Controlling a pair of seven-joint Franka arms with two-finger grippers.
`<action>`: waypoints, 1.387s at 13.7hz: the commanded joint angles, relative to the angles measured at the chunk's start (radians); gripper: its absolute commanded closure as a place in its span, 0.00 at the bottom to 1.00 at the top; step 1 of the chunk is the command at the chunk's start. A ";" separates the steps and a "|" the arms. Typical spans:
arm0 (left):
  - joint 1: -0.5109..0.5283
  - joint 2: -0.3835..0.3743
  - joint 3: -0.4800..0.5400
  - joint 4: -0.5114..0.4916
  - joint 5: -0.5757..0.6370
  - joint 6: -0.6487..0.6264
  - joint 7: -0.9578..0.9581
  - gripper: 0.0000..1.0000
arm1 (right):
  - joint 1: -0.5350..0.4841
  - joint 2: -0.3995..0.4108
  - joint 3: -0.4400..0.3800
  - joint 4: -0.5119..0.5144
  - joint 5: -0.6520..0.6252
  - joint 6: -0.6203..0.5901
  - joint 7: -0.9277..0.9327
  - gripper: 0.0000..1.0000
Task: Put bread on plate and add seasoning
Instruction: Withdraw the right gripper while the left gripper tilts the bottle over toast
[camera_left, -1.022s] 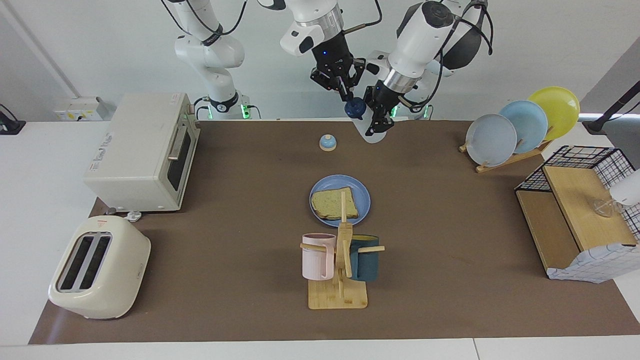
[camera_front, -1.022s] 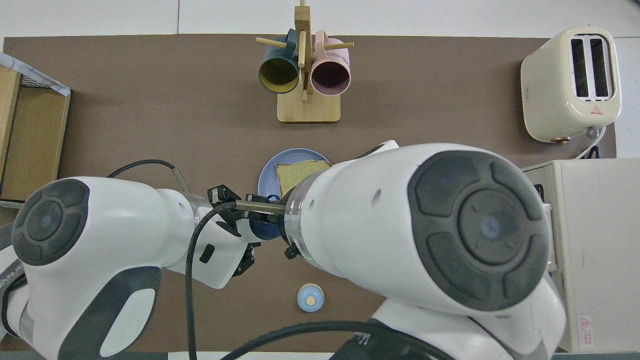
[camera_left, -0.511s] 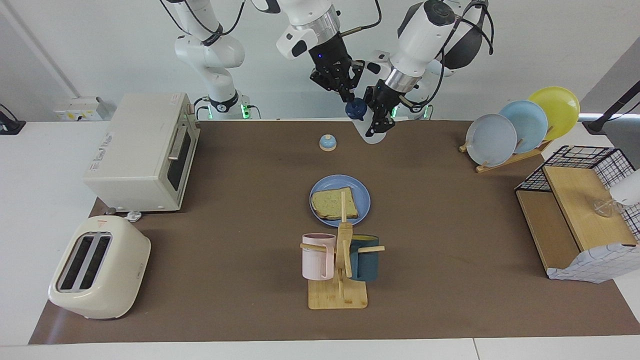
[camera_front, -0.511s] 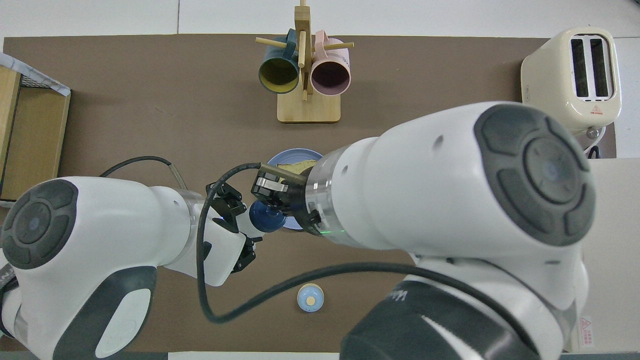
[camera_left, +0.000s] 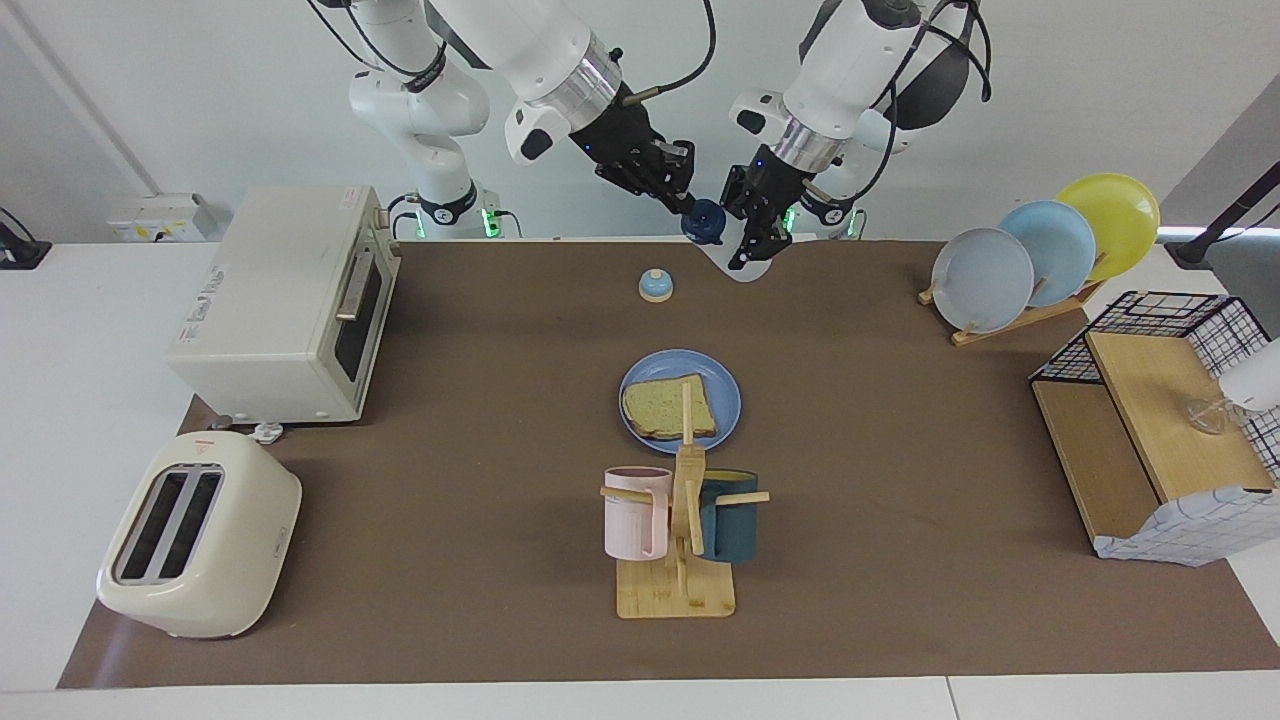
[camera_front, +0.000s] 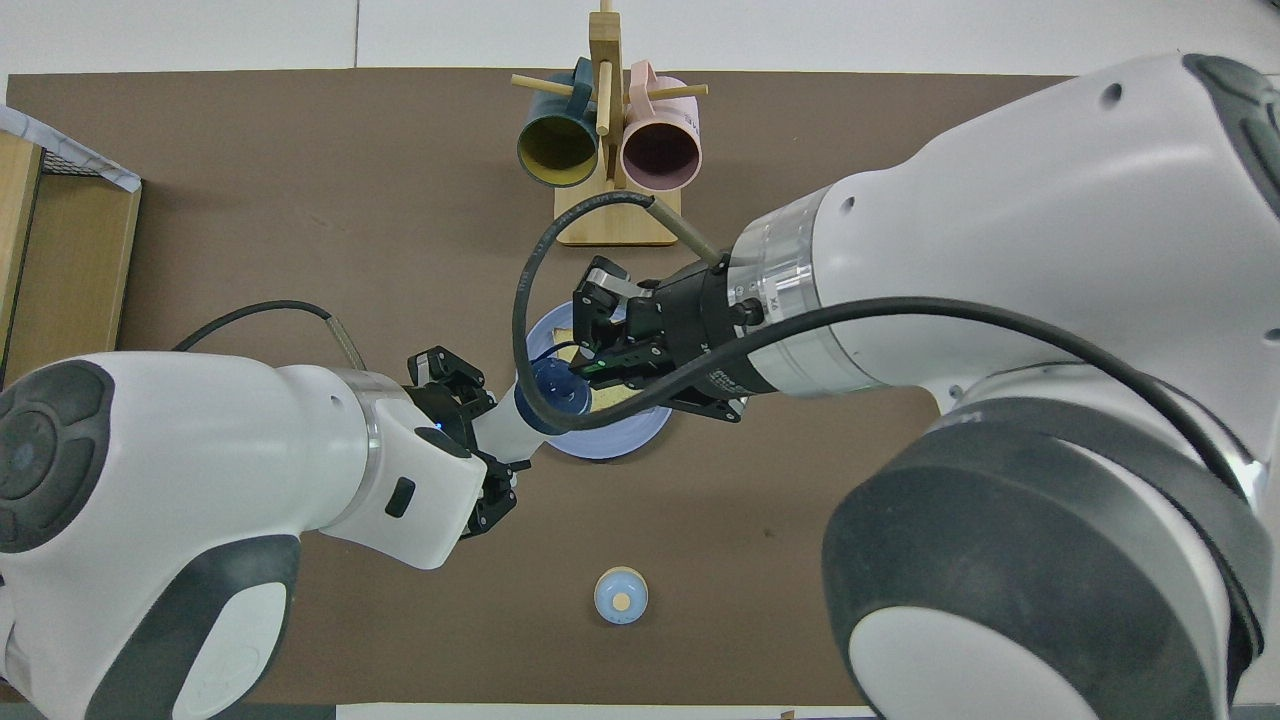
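The bread (camera_left: 668, 406) lies on the plate (camera_left: 727, 405) at mid table. In the facing view, the bell (camera_left: 655, 285) is at 12 o'clock from it (nearer the robots), the mug rack (camera_left: 677, 590) at 6 o'clock, the toaster (camera_left: 198, 535) at 8 o'clock.

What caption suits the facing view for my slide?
Left hand holds the bottle aloft, right hand on its cap; bread on plate.

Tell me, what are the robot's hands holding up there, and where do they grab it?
The left hand grips the seasoning bottle around its whitish body, up in the air. The right hand pinches the bottle's dark blue cap.
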 joint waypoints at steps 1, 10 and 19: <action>-0.004 -0.031 -0.002 -0.062 0.013 -0.037 0.011 1.00 | -0.014 -0.006 -0.022 0.040 0.017 0.032 0.011 1.00; -0.004 -0.029 -0.002 -0.060 0.014 -0.042 0.010 1.00 | -0.016 -0.039 -0.063 0.008 -0.204 0.016 -0.190 0.00; -0.012 0.029 -0.033 -0.005 0.324 -0.040 -0.016 1.00 | -0.050 -0.133 -0.462 -0.124 -0.423 -0.252 -0.840 0.00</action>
